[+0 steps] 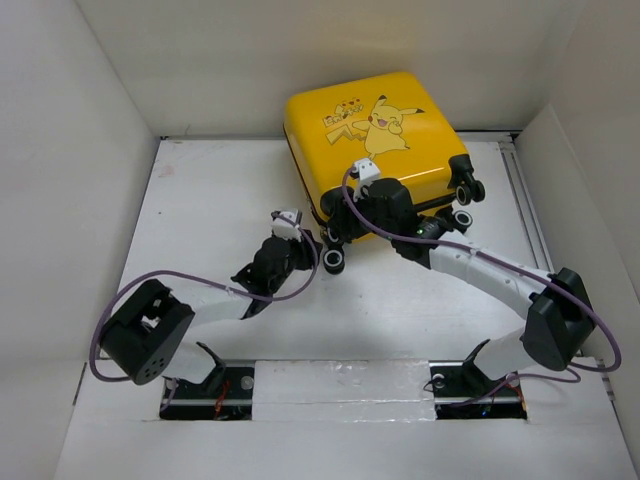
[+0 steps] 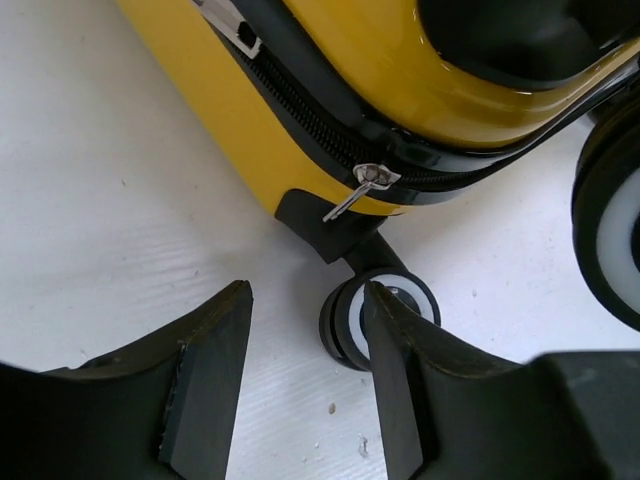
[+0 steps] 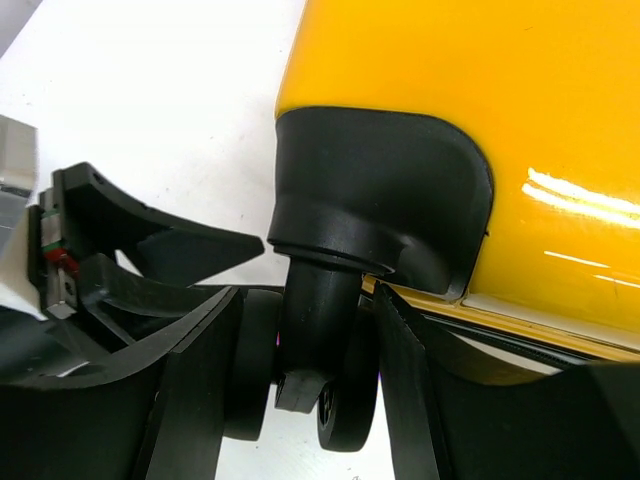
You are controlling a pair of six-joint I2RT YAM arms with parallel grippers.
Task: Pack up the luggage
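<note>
The luggage [image 1: 385,125] is a yellow hard-shell suitcase with a Pikachu picture. It lies flat and zipped shut at the back of the table. My right gripper [image 1: 343,232] is at its near left corner, and in the right wrist view it [image 3: 310,300] is shut on a black twin caster wheel [image 3: 345,400], one finger on each side. My left gripper [image 1: 313,260] is open and empty just left of the lower corner wheel [image 1: 332,262]. In the left wrist view it [image 2: 307,290] hangs over bare table, with that wheel [image 2: 395,300] beside its right finger. A silver zipper pull [image 2: 362,190] hangs above.
White walls enclose the white table [image 1: 220,200] on the left, back and right. Two more luggage wheels [image 1: 466,205] stick out at the right near corner. The left gripper's finger [image 3: 150,250] shows close beside the right gripper in the right wrist view.
</note>
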